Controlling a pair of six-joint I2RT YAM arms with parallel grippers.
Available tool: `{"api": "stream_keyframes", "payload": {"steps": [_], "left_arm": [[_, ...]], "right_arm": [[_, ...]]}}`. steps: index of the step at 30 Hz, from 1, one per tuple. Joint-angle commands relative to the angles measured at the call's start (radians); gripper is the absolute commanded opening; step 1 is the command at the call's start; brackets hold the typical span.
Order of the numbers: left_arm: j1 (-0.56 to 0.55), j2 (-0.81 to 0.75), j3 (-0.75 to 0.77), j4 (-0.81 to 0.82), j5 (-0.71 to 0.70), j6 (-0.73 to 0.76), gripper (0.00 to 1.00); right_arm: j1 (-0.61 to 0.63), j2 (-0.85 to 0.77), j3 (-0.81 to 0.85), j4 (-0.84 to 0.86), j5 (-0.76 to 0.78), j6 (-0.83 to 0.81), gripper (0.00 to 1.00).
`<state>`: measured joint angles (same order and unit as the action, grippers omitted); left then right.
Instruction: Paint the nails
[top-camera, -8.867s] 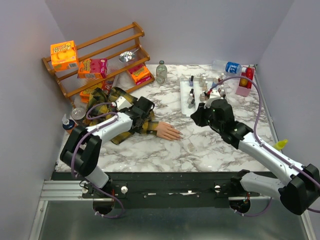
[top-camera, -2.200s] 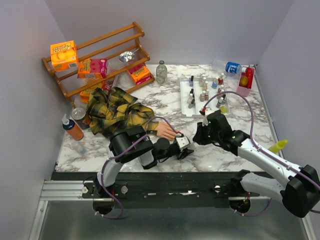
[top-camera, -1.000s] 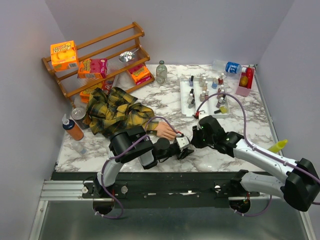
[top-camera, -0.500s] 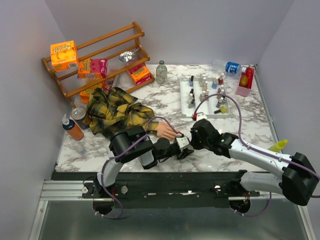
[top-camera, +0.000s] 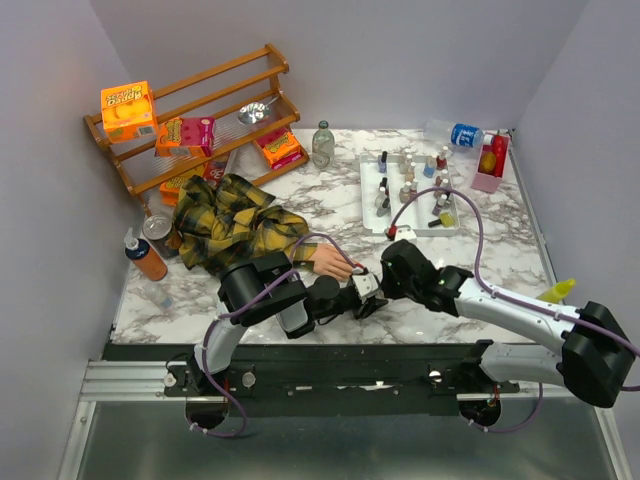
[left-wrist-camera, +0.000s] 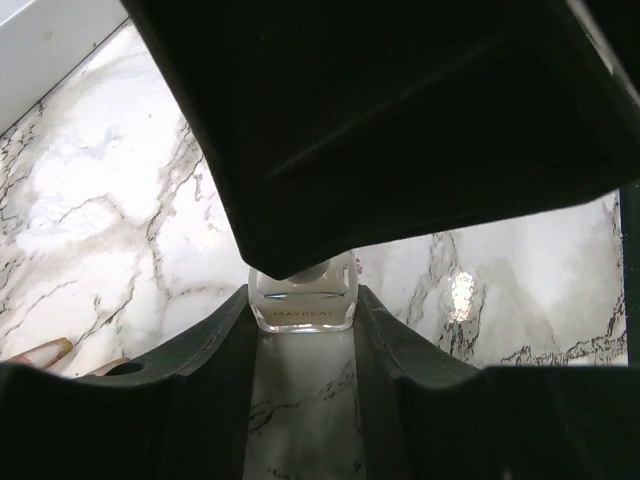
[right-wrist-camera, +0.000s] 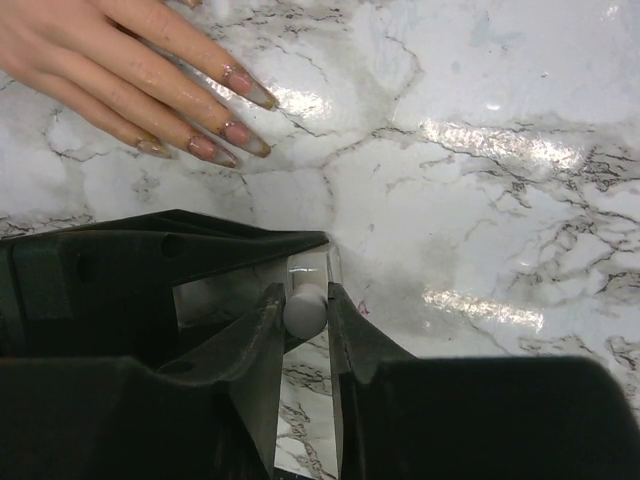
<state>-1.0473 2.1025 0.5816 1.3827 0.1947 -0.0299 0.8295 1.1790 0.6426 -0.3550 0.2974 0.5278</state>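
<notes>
A peach mannequin hand sticks out of a yellow-and-black plaid sleeve and lies flat on the marble. Its long nails show glossy, brownish tips in the right wrist view. Just right of the fingertips my left gripper is shut on a small clear nail-polish bottle that stands upright on the table. My right gripper comes down from above, and its fingers are slightly open around the bottle's white cap. In the left wrist view the right gripper's black body hides the cap.
A white tray with several polish bottles stands behind at the right. A wooden rack with boxes is at the back left. An orange bottle stands left of the sleeve. A glass bottle and a pink box sit at the back.
My right arm has moved down onto the bottle held by the left gripper, and its fingers now sit around the cap. The left arm has moved right and down to the bottle; the mannequin hand has not moved.
</notes>
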Motion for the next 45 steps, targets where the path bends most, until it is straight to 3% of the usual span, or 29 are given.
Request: {"api": "stream_keyframes", "payload": {"steps": [1, 9, 14, 20, 28, 40, 45], "left_arm": [[-0.002, 0.016, -0.014, 0.095, -0.006, 0.024, 0.38], [-0.003, 0.017, -0.014, 0.099, 0.0, 0.025, 0.4], [-0.005, 0.014, -0.016, 0.099, 0.003, 0.024, 0.63], [-0.01, 0.002, -0.025, 0.102, -0.003, 0.024, 0.81], [-0.013, -0.067, -0.048, 0.064, -0.032, 0.053, 0.83], [-0.023, -0.369, -0.147, -0.207, -0.138, 0.042, 0.9], [-0.034, -0.606, -0.193, -0.486, -0.256, -0.004, 0.92]], "right_arm": [[0.007, -0.033, 0.006, -0.061, 0.043, 0.029, 0.38], [0.007, -0.111, 0.061, -0.116, 0.026, -0.005, 0.52], [0.007, -0.185, 0.071, -0.171, 0.058, -0.006, 0.56], [0.006, -0.202, 0.095, -0.21, 0.048, -0.011, 0.61], [0.0, -0.232, 0.12, -0.239, 0.028, -0.023, 0.61], [-0.041, -0.232, 0.176, -0.268, -0.072, -0.086, 0.63], [-0.075, -0.206, 0.224, -0.309, -0.104, -0.124, 0.66]]}}
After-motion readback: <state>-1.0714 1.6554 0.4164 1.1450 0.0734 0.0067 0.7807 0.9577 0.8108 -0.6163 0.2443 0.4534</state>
